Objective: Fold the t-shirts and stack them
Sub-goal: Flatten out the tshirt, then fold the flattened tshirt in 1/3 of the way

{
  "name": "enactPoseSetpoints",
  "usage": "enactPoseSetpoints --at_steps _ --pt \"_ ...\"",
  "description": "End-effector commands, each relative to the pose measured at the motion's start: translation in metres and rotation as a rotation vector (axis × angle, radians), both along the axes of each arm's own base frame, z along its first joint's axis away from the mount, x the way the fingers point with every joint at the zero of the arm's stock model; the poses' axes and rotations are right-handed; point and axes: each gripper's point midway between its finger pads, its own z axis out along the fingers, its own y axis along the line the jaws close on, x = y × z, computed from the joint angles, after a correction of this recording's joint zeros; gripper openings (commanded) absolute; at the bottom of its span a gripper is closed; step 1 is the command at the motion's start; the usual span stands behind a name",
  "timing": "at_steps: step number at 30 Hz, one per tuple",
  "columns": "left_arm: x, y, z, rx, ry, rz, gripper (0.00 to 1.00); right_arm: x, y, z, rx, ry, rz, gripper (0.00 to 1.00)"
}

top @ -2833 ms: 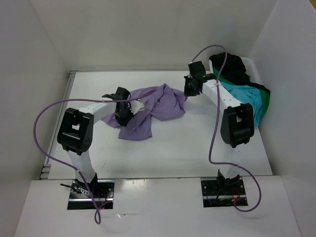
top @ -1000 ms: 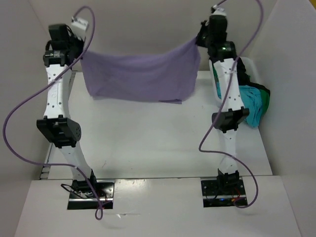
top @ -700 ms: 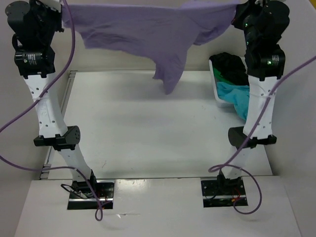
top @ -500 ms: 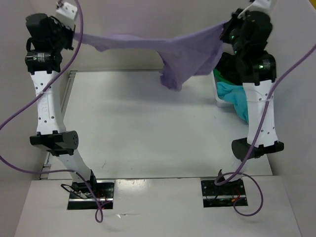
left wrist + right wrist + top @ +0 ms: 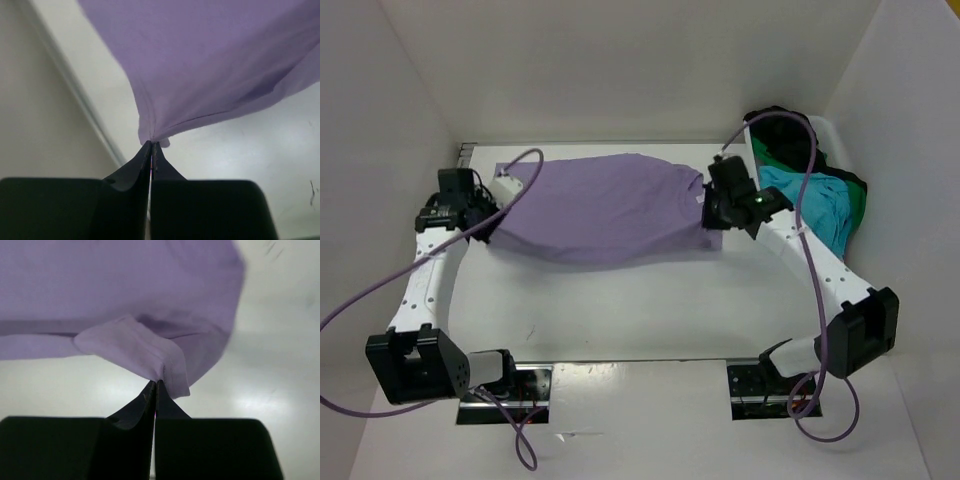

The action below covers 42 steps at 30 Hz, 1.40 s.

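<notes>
Claws hold the lavender t-shirt (image 5: 600,208) by both ends: the left claw (image 5: 151,146) is pinched shut on its left edge, the right claw (image 5: 156,384) on a fold of its right edge. The shirt stretches across the far half of the desk (image 5: 650,300). At the far right, black t-shirt (image 5: 790,135), turquoise t-shirt (image 5: 817,200) and green t-shirt (image 5: 857,207) lie heaped.

Shirts counted: four. One purple shirt (image 5: 600,210), one black shirt (image 5: 790,135), one turquoise shirt (image 5: 815,200), one green shirt (image 5: 858,205). Bin (image 5: 828,126): one. Table (image 5: 650,300): one. Grippers: two, left gripper (image 5: 490,222), right gripper (image 5: 710,213). Fingers (image 5: 130,172) per gripper: two.
</notes>
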Motion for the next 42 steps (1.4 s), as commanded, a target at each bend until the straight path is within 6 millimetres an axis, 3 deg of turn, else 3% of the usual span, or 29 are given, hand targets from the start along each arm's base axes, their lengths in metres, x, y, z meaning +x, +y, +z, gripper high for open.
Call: enactPoseSetpoints --at_steps 1,3,6,10,13,16,19,20,22,23,24,25,26,27,28,36,42 --pt "-0.039 0.011 -0.068 0.071 0.201 0.007 0.0 -0.039 0.032 -0.043 0.107 0.154 0.017 0.0" --pt "-0.057 0.014 -0.075 0.075 0.226 0.026 0.0 -0.055 0.026 -0.064 0.098 0.222 0.003 0.0" --pt "-0.08 0.017 -0.089 0.095 0.267 0.041 0.0 -0.068 0.018 -0.077 0.073 0.269 -0.018 0.0" --pt "-0.097 0.021 -0.103 0.104 0.326 0.082 0.0 -0.069 0.02 -0.079 0.082 0.272 -0.01 0.0" --pt "-0.09 0.027 -0.102 0.114 0.282 0.142 0.0 -0.047 0.013 -0.072 0.027 0.202 -0.019 0.0" --pt "-0.071 0.04 -0.092 0.117 0.193 0.225 0.0 -0.002 0.002 -0.043 0.005 0.085 -0.043 0.0" --pt "-0.043 0.048 -0.077 0.09 0.106 0.296 0.0 0.038 0.002 -0.034 -0.01 0.008 -0.036 0.0" --pt "-0.037 0.05 -0.079 0.074 0.107 0.31 0.0 0.054 0.004 -0.022 -0.029 -0.039 -0.021 0.0" --pt "-0.022 0.051 -0.075 0.052 0.073 0.32 0.0 0.078 0.008 -0.03 -0.064 -0.056 -0.018 0.0" --pt "-0.016 0.051 -0.079 0.04 0.078 0.333 0.0 0.09 0.008 -0.021 -0.083 -0.09 -0.017 0.0" --pt "-0.008 0.053 -0.077 0.04 0.058 0.334 0.0 0.099 0.007 -0.033 -0.099 -0.071 -0.019 0.0" --pt "-0.006 0.055 -0.079 0.041 0.059 0.349 0.0 0.109 0.008 -0.028 -0.101 -0.094 -0.031 0.0" --pt "-0.005 0.057 -0.085 0.042 0.07 0.364 0.0 0.115 0.0 -0.03 -0.112 -0.092 -0.042 0.0" --pt "-0.001 0.058 -0.086 0.042 0.061 0.364 0.0 0.122 0.001 -0.039 -0.108 -0.077 -0.041 0.0" --pt "-0.001 0.058 -0.089 0.042 0.07 0.364 0.0 0.127 0.005 -0.036 -0.101 -0.089 -0.024 0.0" --pt "0.009 0.057 -0.116 0.014 0.134 0.379 0.0 0.147 0.001 -0.071 -0.13 -0.036 0.016 0.0" --pt "0.011 0.06 -0.124 0.018 0.144 0.405 0.0 0.161 0.002 -0.072 -0.127 -0.043 0.02 0.0"
